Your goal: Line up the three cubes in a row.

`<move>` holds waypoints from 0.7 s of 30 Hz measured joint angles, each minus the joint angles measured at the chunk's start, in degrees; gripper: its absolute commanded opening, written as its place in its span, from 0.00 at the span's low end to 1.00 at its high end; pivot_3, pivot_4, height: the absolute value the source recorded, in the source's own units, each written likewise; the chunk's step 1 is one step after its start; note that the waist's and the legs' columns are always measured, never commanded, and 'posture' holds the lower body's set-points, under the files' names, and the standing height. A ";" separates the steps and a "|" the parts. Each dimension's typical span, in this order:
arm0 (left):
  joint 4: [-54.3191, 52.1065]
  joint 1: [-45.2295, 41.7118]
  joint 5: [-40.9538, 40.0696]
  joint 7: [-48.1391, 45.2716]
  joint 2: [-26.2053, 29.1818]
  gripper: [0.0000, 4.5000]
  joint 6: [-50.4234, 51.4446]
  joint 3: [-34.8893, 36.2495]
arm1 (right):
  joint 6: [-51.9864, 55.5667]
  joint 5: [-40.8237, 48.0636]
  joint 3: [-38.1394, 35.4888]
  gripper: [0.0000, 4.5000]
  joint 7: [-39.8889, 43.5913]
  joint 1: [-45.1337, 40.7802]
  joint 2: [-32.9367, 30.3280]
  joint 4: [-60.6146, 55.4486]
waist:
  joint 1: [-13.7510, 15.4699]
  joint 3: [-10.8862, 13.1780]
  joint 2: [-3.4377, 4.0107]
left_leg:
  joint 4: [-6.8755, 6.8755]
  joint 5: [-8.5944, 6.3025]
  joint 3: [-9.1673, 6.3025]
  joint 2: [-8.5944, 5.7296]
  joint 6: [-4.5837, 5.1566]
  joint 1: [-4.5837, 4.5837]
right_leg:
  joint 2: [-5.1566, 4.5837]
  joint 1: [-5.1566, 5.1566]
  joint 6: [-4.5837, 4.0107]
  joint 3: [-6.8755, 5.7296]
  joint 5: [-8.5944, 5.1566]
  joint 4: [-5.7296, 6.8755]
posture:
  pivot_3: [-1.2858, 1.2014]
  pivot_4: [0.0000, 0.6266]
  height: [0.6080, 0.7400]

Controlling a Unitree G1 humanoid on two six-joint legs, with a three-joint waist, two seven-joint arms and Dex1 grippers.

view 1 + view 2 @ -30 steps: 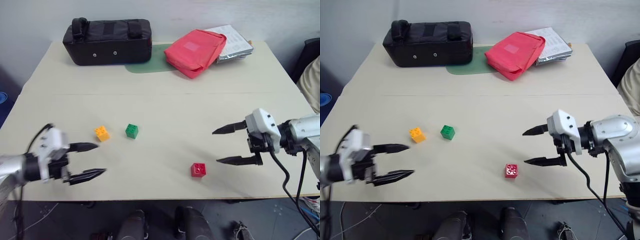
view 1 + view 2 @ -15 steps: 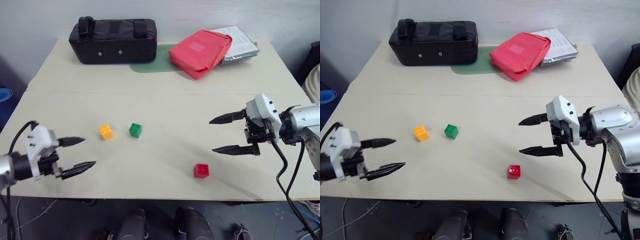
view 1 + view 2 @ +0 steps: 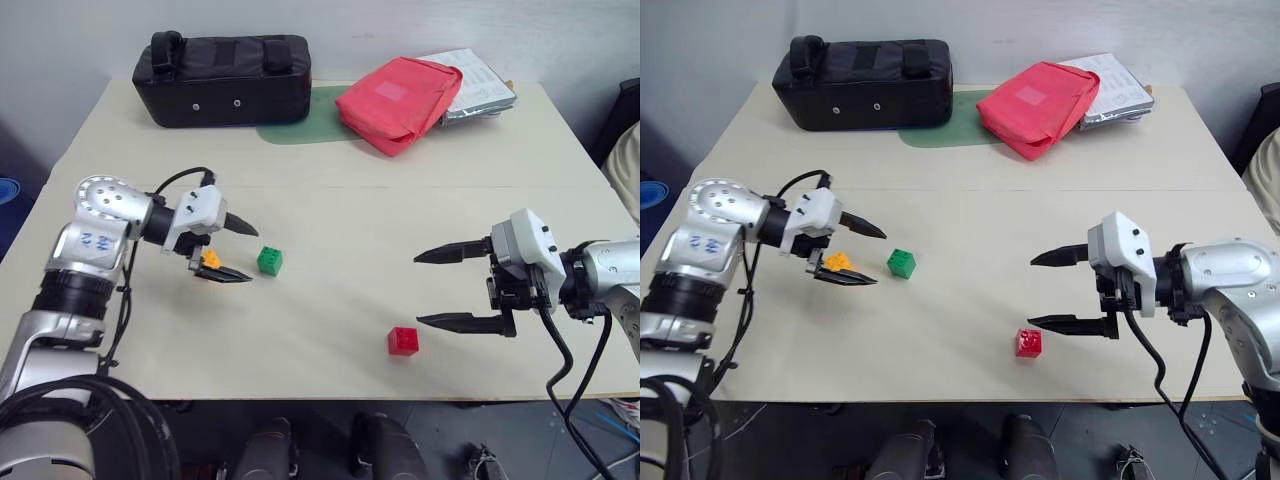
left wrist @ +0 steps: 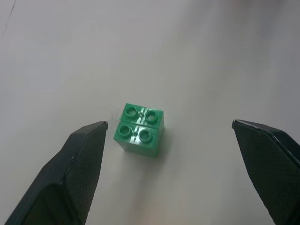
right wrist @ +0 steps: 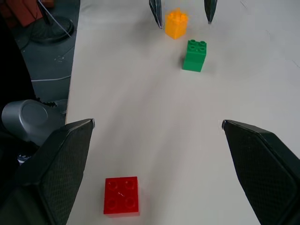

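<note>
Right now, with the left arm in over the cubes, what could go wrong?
The left gripper is open with the green cube lined up between its jaws and the orange-yellow cube close by; a careless close or sweep could knock the green one aside. The red cube sits near the table's front edge, below the open right gripper; a nudge might push it off.
</note>
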 measured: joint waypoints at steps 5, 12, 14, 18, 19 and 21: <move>12.81 -6.21 4.47 -0.03 -4.29 1.00 -8.03 -2.55 | 1.93 2.00 -3.53 0.99 -3.74 4.56 -0.01 -4.64 | 0.02 0.01 -0.12 | 0.01 -0.02 0.01 -0.01 0.07 -0.01 | -0.21 0.00 0.08 0.06 0.05 -0.06 | 0.52 0.24 1.00; 25.71 -11.88 8.74 0.00 -10.12 1.00 -15.56 -3.94 | 2.65 3.87 -5.82 0.99 -7.27 7.34 -0.01 -7.99 | 0.04 0.05 -0.21 | 0.03 -0.04 0.00 -0.02 0.10 -0.03 | -0.23 -0.01 0.11 0.06 0.06 -0.09 | 0.52 0.24 1.00; 27.95 -12.68 10.17 0.03 -11.42 1.00 -16.83 -4.17 | 2.82 4.14 -6.33 0.99 -7.91 7.60 -0.01 -8.06 | 0.05 0.06 -0.23 | 0.03 -0.04 0.00 -0.03 0.11 -0.03 | -0.23 -0.01 0.12 0.05 0.07 -0.09 | 0.52 0.24 1.00; 30.90 -13.27 12.77 0.06 -12.96 0.74 -18.81 -5.07 | 3.06 4.26 -6.89 1.00 -8.69 7.82 -0.12 -8.14 | -0.06 0.07 -0.25 | 0.03 -0.04 0.00 -0.01 0.11 -0.03 | -0.22 -0.01 0.12 0.05 0.07 -0.09 | 0.52 0.24 1.00; 31.69 -13.32 13.20 0.08 -13.31 0.65 -19.09 -5.07 | 3.07 4.28 -6.89 1.00 -8.93 7.82 -0.23 -8.16 | -0.04 0.07 -0.25 | 0.03 -0.04 0.00 -0.01 0.11 -0.03 | -0.22 -0.01 0.12 0.05 0.07 -0.09 | 0.52 0.24 1.00; 32.66 -13.32 14.10 0.18 -13.37 0.53 -19.59 -5.06 | 3.09 4.31 -6.91 1.00 -9.10 7.83 -0.60 -8.23 | -0.05 0.08 -0.28 | 0.03 -0.04 0.00 -0.01 0.11 -0.03 | -0.23 -0.01 0.12 0.06 0.07 -0.09 | 0.52 0.24 1.00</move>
